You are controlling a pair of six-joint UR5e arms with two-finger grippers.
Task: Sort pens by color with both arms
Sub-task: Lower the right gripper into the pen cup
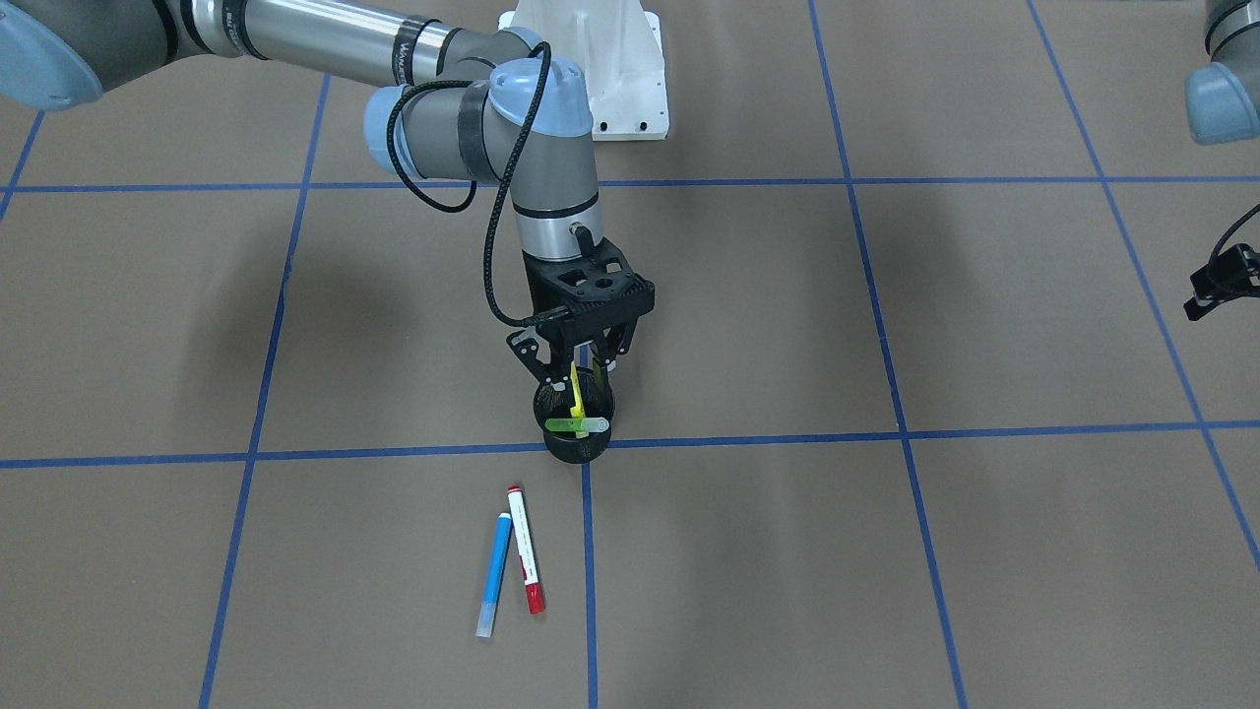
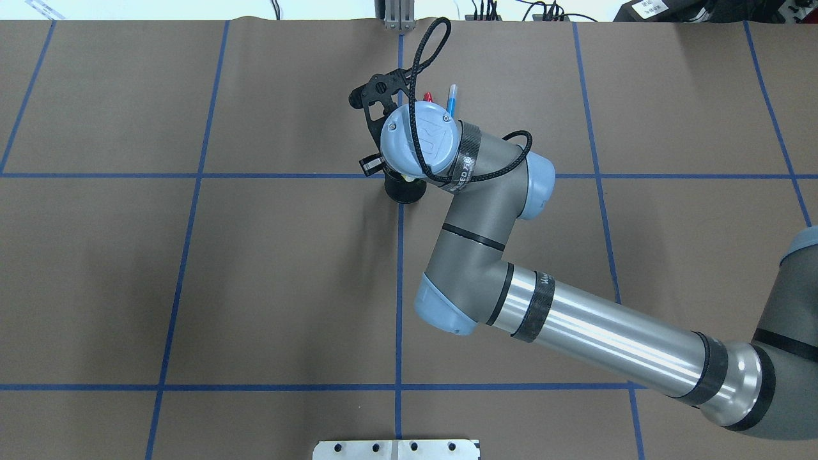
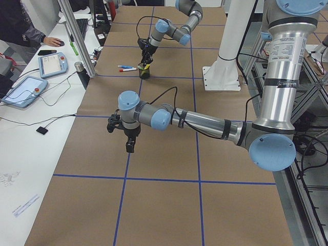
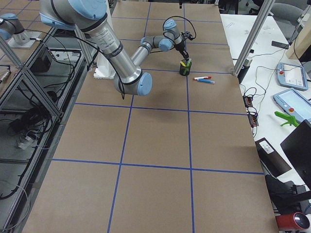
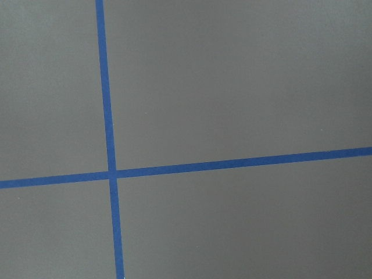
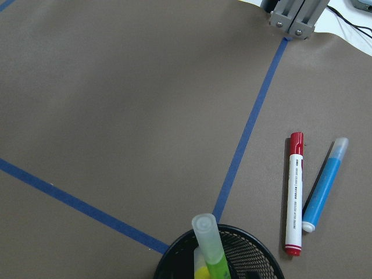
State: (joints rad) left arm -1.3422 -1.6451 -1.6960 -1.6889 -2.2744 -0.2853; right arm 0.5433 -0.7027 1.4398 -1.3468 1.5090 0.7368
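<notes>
My right gripper (image 1: 573, 376) hangs partly closed right over the black mesh cup (image 1: 579, 448). A yellow pen (image 1: 575, 389) stands in the cup, between the fingers. A fluorescent green pen (image 1: 578, 425) leans across the rim; its clear cap (image 6: 204, 229) points up in the right wrist view. On the paper beside the cup lie a blue pen (image 1: 495, 574) and a white pen with red ends (image 1: 525, 548), side by side and almost touching. My left gripper (image 1: 1216, 286) is far off at the table's other side, cut by the view's edge. I cannot tell whether it is open or shut.
The white pedestal base (image 1: 610, 69) stands behind the cup. Blue tape lines (image 5: 107, 87) cross the brown paper. A metal post foot (image 6: 293, 17) sits at the table's far edge. A person's hand (image 3: 51, 40) rests on a side bench with tablets.
</notes>
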